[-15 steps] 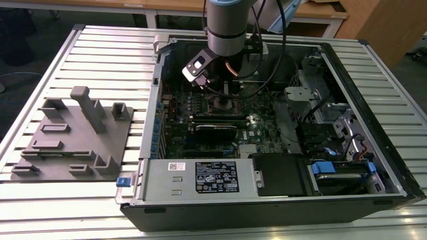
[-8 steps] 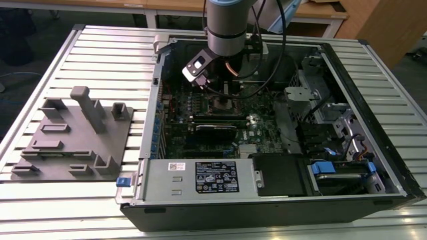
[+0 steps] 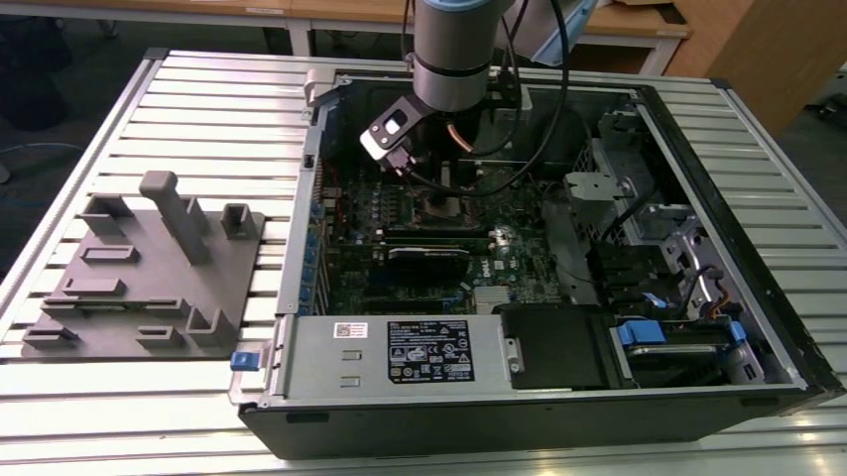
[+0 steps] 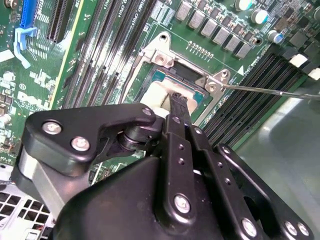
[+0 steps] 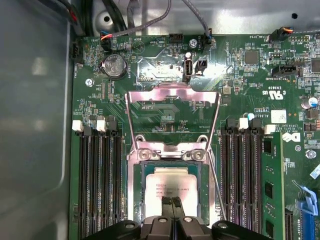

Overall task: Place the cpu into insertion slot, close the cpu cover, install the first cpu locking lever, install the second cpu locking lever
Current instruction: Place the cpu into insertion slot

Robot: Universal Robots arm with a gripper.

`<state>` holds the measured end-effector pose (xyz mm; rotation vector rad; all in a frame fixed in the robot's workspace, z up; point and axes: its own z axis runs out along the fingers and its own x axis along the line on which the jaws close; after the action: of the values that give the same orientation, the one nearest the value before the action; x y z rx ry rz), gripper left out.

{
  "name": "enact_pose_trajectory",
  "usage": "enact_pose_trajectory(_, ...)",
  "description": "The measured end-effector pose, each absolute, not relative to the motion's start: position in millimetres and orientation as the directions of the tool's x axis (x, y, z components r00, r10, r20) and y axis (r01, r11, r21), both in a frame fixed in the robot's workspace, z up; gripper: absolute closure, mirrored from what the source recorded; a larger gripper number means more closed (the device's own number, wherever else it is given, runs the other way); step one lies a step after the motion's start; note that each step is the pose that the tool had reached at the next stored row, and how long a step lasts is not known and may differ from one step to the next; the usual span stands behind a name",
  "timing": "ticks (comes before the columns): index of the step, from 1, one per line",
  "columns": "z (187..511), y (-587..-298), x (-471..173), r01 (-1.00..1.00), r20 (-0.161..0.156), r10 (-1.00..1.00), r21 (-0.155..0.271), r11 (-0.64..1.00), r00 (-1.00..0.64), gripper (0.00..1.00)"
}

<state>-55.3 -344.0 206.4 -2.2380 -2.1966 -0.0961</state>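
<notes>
The cpu (image 5: 172, 186), a dull silver square, lies flat in the insertion slot (image 5: 137, 197) on the green motherboard. In the second wrist view the cpu (image 4: 151, 95) shows pale inside the slot's metal rim (image 4: 159, 50). The cpu cover (image 5: 172, 91) stands swung up and open on its hinge beyond the slot. My gripper (image 5: 172, 202) hovers right over the cpu's near edge with its fingertips (image 4: 178, 101) together and nothing between them. A thin locking lever (image 5: 214, 182) runs along one side of the slot and sticks out free in the second wrist view (image 4: 265, 90). In the exterior view the gripper (image 3: 443, 190) hangs inside the open computer case.
Black memory slots (image 5: 100, 180) flank the socket on both sides. Cables (image 5: 125, 20) run along the case wall. A silver power supply box (image 3: 397, 352) and drive bays (image 3: 662, 337) fill the case front. A grey fixture plate (image 3: 146, 278) lies on the exterior view's left.
</notes>
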Motion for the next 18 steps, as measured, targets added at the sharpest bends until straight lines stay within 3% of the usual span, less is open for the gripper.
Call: enact_pose_trajectory(18,202.1,-343.9,-50.3,0.998,0.047,0.998,0.039,-0.046,0.045,0.89)
